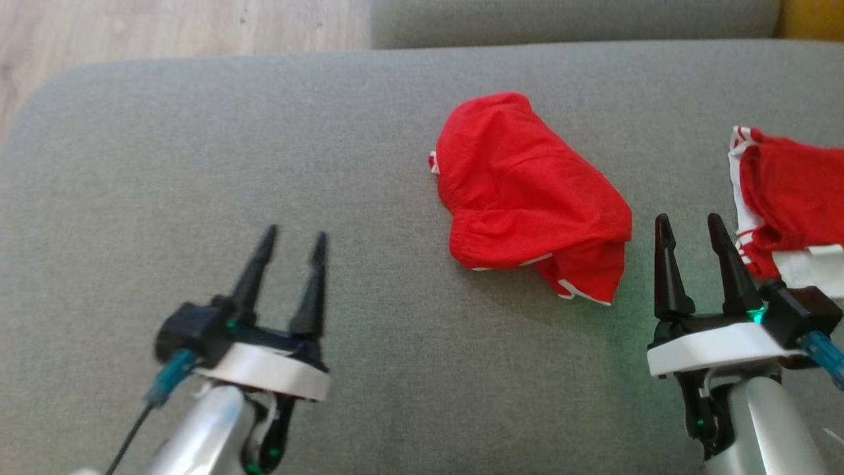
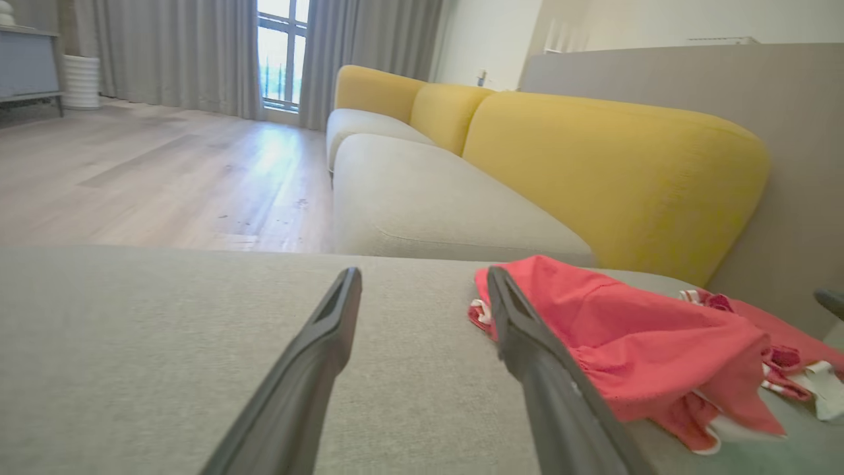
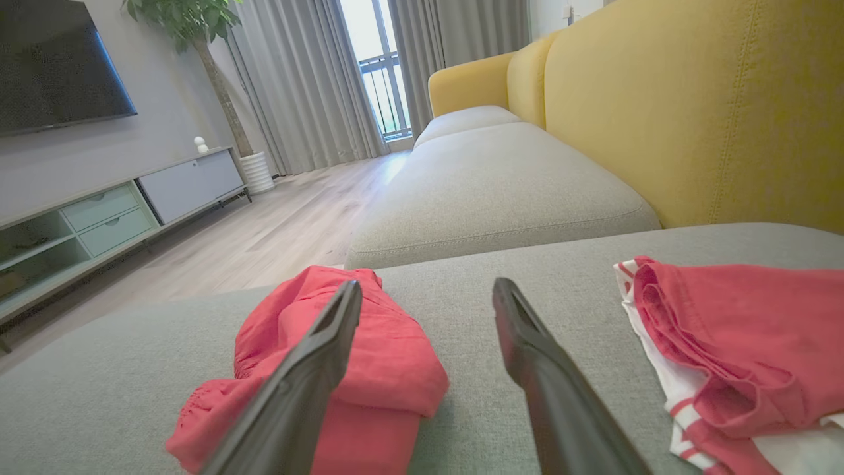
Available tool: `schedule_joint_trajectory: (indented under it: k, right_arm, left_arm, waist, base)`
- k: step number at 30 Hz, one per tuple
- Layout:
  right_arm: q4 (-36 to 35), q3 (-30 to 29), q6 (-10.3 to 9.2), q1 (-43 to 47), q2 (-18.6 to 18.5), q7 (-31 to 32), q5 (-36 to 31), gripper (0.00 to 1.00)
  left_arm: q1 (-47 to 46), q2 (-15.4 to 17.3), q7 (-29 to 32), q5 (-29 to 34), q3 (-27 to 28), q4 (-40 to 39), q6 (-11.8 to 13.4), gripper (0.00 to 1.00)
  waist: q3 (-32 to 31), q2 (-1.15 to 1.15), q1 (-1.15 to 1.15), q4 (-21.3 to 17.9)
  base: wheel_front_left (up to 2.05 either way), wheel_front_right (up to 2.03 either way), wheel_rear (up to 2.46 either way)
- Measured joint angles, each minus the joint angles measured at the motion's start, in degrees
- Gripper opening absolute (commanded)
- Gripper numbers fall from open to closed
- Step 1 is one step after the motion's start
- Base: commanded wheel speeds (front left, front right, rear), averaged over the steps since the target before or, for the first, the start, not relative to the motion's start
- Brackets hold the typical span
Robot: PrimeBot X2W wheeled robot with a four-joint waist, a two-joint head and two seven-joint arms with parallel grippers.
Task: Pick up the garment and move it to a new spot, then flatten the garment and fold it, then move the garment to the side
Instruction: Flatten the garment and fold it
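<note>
A crumpled red garment (image 1: 527, 191) with thin white trim lies on the grey sofa cushion (image 1: 198, 152), right of the middle. From the left wrist it appears as the red garment (image 2: 633, 336) just right of my fingers; from the right wrist the same garment (image 3: 389, 356) sits partly behind the left finger. My left gripper (image 1: 293, 239) hovers open over bare cushion, well left of it. Open too, my right gripper (image 1: 690, 223) stands just right of the garment's lower corner. Nothing is between either pair of fingers.
A second red and white garment (image 1: 784, 198) lies at the cushion's right edge, beside my right gripper, seen as a red and white pile (image 3: 738, 349) from the right wrist. Yellow sofa backrests (image 2: 606, 165) rise behind. Wooden floor (image 1: 165, 30) lies beyond the cushion's far left edge.
</note>
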Motion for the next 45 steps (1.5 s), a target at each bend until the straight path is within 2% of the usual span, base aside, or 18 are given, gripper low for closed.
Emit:
schedule_joint_trajectory:
  k: [6, 11, 19, 26, 27, 28, 29, 33, 37, 44, 45]
  right_arm:
    - [-0.68, 0.2, 0.0, -0.8, 0.0, 0.0, -0.01, 1.0]
    - [-1.19, 0.73, 0.0, -3.19, -0.01, -0.01, -0.02, 1.0]
    - [-1.21, 1.43, 0.0, -3.99, -0.01, -0.13, -0.01, 1.0]
    - [-0.83, 1.51, 0.0, -4.92, 0.0, -0.79, 0.0, 1.0]
    - [-0.74, 1.44, 0.0, -4.91, -0.01, -0.85, 0.0, 1.0]
    - [-0.59, 1.4, 0.0, -4.91, -0.01, -0.96, 0.0, 1.0]
    - [-0.51, 1.33, 0.0, -4.91, 0.0, -1.02, 0.0, 1.0]
    - [-0.18, 0.89, 0.0, -4.89, -0.01, -1.04, 0.0, 1.0]
    - [0.38, 0.88, 0.0, -4.76, -0.01, -1.08, 0.0, 1.0]
    - [0.8, 0.82, 0.0, -4.52, -0.01, -0.73, -0.08, 1.0]
    - [0.8, 0.82, 0.0, -4.52, -0.01, -0.73, -0.08, 1.0]
  left_arm:
    - [-5.06, -3.11, 3.86, 0.02, -5.03, 5.25, -3.98, 1.0]
    - [-10.16, -5.94, 6.81, -1.85, -7.03, 9.89, -5.94, 1.0]
    - [-16.3, -8.26, 11.96, -5.26, -11.6, 17.36, -7.39, 1.0]
    - [-18.23, -8.57, 12.78, -6.22, -12.06, 22.81, -7.39, 1.0]
    - [-18.34, -8.72, 12.45, -6.7, -12.05, 22.99, -7.39, 0.94]
    - [-18.36, -8.91, 11.92, -7.21, -12.07, 23.04, -7.42, 0.29]
    - [-18.37, -9.07, 11.17, -7.45, -12.06, 23.05, -7.43, 0.0]
    - [-19.02, -8.99, 6.14, -7.64, -11.41, 23.05, -7.43, 0.0]
    - [-19.66, -8.17, 1.88, -7.6, -8.15, 22.5, -6.98, 0.0]
    - [-18.0, -3.59, 0.16, -5.94, -1.08, 19.33, -2.31, 0.0]
    - [-18.0, -3.59, 0.16, -5.94, -1.08, 19.33, -2.31, 0.0]
  waist:
    - [2.99, 0.0, 0.01, -1.4]
    - [5.62, 0.0, 0.01, -3.41]
    - [8.34, 0.0, 0.01, -7.38]
    - [9.03, 0.0, 0.01, -9.52]
    - [8.97, 0.0, 0.01, -9.55]
    - [8.88, 0.0, 0.01, -9.53]
    - [8.76, 0.0, 0.0, -9.43]
    - [8.17, 0.0, 0.0, -8.43]
    - [7.23, 0.0, 0.0, -6.8]
    - [5.39, 0.0, 0.0, -2.57]
    - [5.39, 0.0, 0.0, -2.57]
  base:
    - [0.0, 0.0, 0.0]
    - [0.0, 0.0, 0.0]
    - [0.0, 0.0, 0.0]
    - [0.0, 0.0, 0.0]
    - [0.0, 0.0, 0.0]
    - [0.0, 0.0, 0.0]
    - [0.0, 0.0, 0.0]
    - [0.0, 0.0, 0.0]
    - [0.0, 0.0, 0.0]
    - [0.0, 0.0, 0.0]
    - [0.0, 0.0, 0.0]
